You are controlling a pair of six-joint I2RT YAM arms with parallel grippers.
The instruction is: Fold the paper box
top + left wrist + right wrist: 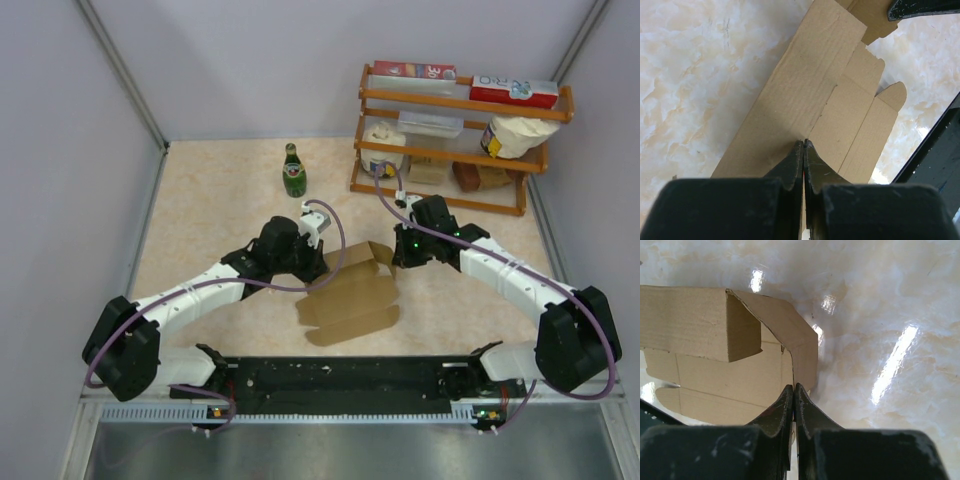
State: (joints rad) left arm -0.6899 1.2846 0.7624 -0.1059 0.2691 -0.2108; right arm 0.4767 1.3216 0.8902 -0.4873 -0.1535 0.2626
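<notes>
Paper box (350,298), partly folded, on the table (200,215) nearer the arm bases than the bottle (293,172). Left gripper (804,143) and right gripper (794,386), both pinched closed, each clamp one cardboard edge.

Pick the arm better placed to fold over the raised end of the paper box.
Right. The right tool is shut on the upturned end panel of the paper box; the left tool is shut on the raised far edge.

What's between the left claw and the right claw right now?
Only the paper box: its raised far edge spans from left claw to right claw, both shut on it. The top view shows it.
</notes>
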